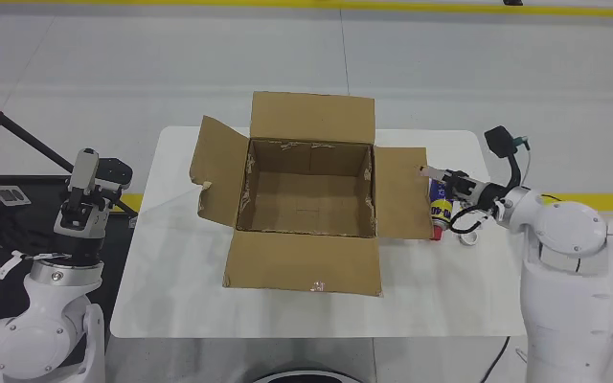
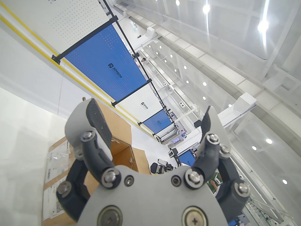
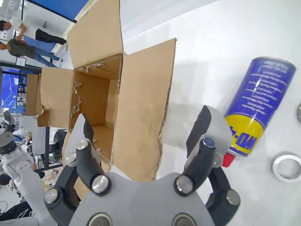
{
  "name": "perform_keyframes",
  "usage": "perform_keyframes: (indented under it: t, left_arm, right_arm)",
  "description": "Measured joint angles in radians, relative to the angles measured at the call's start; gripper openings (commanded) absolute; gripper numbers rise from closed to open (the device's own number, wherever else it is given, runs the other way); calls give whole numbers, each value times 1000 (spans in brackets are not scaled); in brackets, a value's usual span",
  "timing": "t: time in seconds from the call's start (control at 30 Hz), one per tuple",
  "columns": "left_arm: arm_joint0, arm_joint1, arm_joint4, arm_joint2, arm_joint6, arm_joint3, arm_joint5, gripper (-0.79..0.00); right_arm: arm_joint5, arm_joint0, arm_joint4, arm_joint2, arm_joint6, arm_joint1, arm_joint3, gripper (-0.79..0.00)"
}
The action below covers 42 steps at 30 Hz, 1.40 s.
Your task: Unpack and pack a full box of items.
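We find the spray can (image 3: 258,104) with its red cap (image 3: 227,160) half behind one of the right arm's jaws. A metal piece (image 3: 299,115) is cut by the picture's edge; we cannot tell what it is.

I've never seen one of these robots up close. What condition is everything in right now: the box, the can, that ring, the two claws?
Cardboard box: open, all four flaps folded out, nothing visible inside.
Spray can: lying on its side on the table, beside the box's flap.
Metal ring: lying flat on the table.
Left gripper: open, holding nothing.
Right gripper: open, holding nothing.
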Motion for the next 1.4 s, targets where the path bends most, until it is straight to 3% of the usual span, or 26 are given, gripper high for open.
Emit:
perform_keyframes:
  t: [0.53, 0.77, 0.93, 1.0, 1.13, 1.4]
  left_arm:
    - [0, 0, 0, 0, 0, 0, 0, 0]
    - [0, 0, 0, 0, 0, 0, 0, 0]
    - [0, 0, 0, 0, 0, 0, 0, 0]
    - [0, 0, 0, 0, 0, 0, 0, 0]
    - [0, 0, 0, 0, 0, 0, 0, 0]
    - [0, 0, 0, 0, 0, 0, 0, 0]
  right_arm:
    - [-16, -19, -11, 31, -27, 7, 3, 0]
    - [-155, -56, -230, 98, 65, 49, 9, 0]
    - [-221, -57, -451, 73, 137, 75, 27, -3]
    - [-222, -55, -524, 56, 155, 80, 36, -157]
    - [-213, -26, -664, 8, 208, 90, 86, -394]
    - [-230, 15, -738, -76, 240, 96, 172, -477]
